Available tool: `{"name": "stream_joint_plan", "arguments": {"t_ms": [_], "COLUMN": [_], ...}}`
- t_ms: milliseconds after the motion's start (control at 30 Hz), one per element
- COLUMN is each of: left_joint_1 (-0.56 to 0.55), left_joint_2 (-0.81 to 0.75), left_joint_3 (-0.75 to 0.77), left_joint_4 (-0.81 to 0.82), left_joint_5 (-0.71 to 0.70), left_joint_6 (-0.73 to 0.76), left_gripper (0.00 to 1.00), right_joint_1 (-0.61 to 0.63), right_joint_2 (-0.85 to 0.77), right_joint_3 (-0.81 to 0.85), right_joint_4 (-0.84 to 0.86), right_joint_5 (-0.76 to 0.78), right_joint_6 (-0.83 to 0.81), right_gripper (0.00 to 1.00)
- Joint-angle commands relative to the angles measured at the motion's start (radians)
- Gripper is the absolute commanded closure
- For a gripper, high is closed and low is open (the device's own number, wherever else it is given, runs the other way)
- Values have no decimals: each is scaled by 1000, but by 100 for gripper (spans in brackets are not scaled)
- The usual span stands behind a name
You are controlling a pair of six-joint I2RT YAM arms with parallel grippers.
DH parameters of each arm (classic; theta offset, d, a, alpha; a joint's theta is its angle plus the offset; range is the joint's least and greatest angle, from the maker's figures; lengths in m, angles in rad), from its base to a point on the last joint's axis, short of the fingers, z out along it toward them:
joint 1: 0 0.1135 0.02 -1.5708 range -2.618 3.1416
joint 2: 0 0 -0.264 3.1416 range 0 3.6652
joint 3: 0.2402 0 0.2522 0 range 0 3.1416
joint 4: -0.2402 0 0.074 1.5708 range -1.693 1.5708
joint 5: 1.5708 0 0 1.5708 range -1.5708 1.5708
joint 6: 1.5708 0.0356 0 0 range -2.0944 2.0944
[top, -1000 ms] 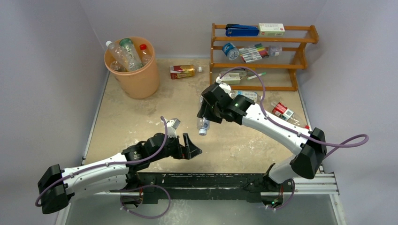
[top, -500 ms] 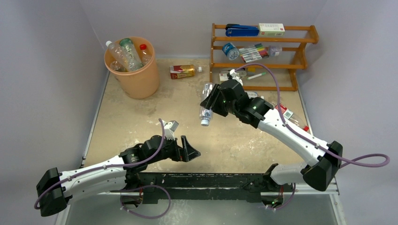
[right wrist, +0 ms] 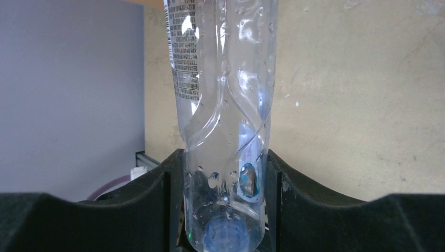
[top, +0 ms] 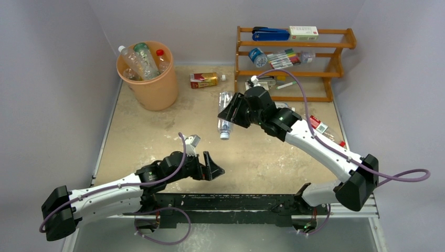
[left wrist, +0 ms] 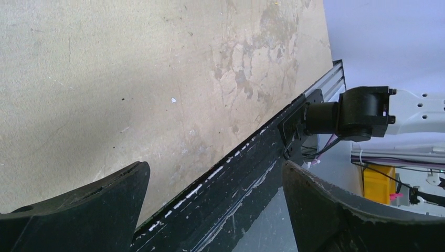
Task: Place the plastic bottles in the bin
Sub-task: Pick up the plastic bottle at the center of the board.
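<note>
- Our right gripper (top: 229,112) clamps a clear bottle (top: 225,122) above mid-table (top: 157,136), lifted clear, we judge, for the bin (top: 156,93) at back left.
- Our left gripper (top: 212,164) hangs wide open, empty.

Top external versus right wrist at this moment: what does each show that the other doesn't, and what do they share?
Top external only: the bin with several bottles standing in it, the red-and-gold bottle lying on the table, the wooden rack, and the left gripper, open and empty.
Right wrist only: droplets inside the clear bottle, its label's fine print, and its blue cap low between the fingers.
Both: the right gripper shut on that clear bottle, held over the tan table.
</note>
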Motion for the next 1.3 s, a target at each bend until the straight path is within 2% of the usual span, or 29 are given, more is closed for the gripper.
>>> {"name": "stream_joint_plan", "arguments": {"t_ms": [0, 367, 533, 667, 733, 867, 1100, 1267], "left_joint_1": [-2, -2, -2, -3, -3, -3, -2, -2], "left_joint_2": [16, 100, 142, 142, 149, 158, 101, 217], "left_joint_3": [29, 87, 92, 50, 60, 142, 282, 398], "left_joint_4": [104, 264, 427, 573, 596, 502, 169, 83], "left_joint_5": [-49, -73, -42, -51, -53, -47, -131, -142], "left_joint_6": [-15, -148, -291, -402, -416, -390, -240, -156], "left_gripper": [4, 4, 4, 4, 4, 4, 3, 3], "right_joint_1": [0, -1, -1, -1, -1, -1, -1, 0], "right_joint_2": [-112, -409, -549, -589, -582, -569, -636, -658], "right_joint_3": [-23, -218, -311, -377, -418, -447, -469, -517], "right_joint_4": [118, 254, 305, 317, 335, 328, 260, 251], "right_joint_5": [-55, -178, -196, -202, -220, -217, -226, -290], "right_joint_6": [-45, -151, -198, -249, -255, -267, -290, -288], "right_gripper": [64, 64, 63, 63, 63, 65, 65, 65]}}
